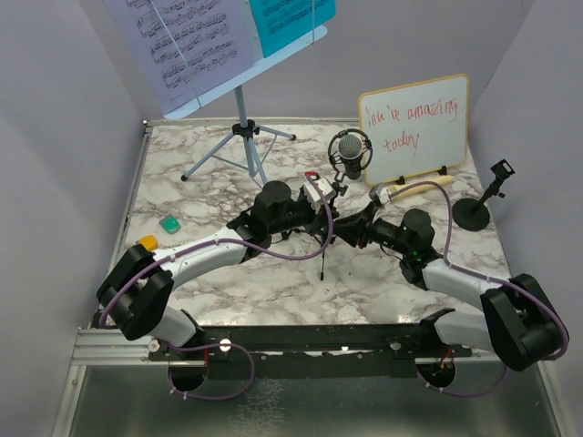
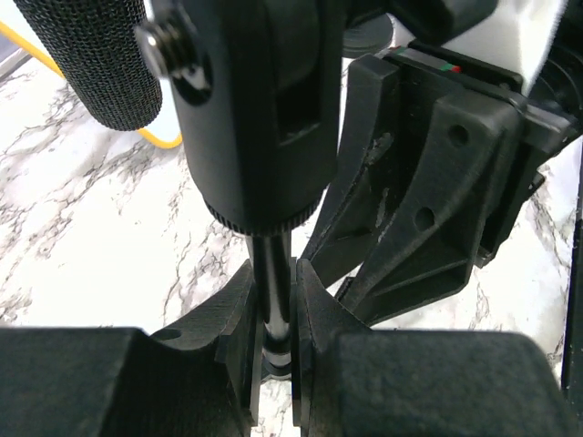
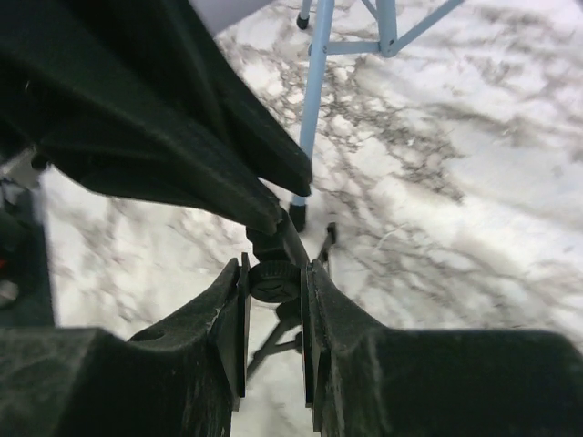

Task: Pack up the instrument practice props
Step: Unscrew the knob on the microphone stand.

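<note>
1. Marble table (image 1: pixel 273 291): all items are found on it.
2. Light-blue music rack (image 1: pixel 243 127): it is stood on its tripod legs well to the left of the whiteboard (image 1: pixel 414 127). A printed music sheet (image 1: pixel 182 41) and a cyan sheet (image 1: pixel 291 18) are carried on it.
3. Black studio microphone (image 1: pixel 350 147): it is held upright just left of the whiteboard. Its thin shaft is pinched by the left gripper (image 2: pixel 278 300). The knurled hub above its small tripod is clamped by the right gripper (image 3: pixel 276 291).
4. Black round-base pole (image 1: pixel 474 211): it is stood in front of the whiteboard's right corner.
5. Cream handheld microphone (image 1: pixel 414 188): it is laid along the whiteboard's foot.
6. Green block (image 1: pixel 168 222) and orange block (image 1: pixel 146 241): they are placed far left of the whiteboard.
</note>
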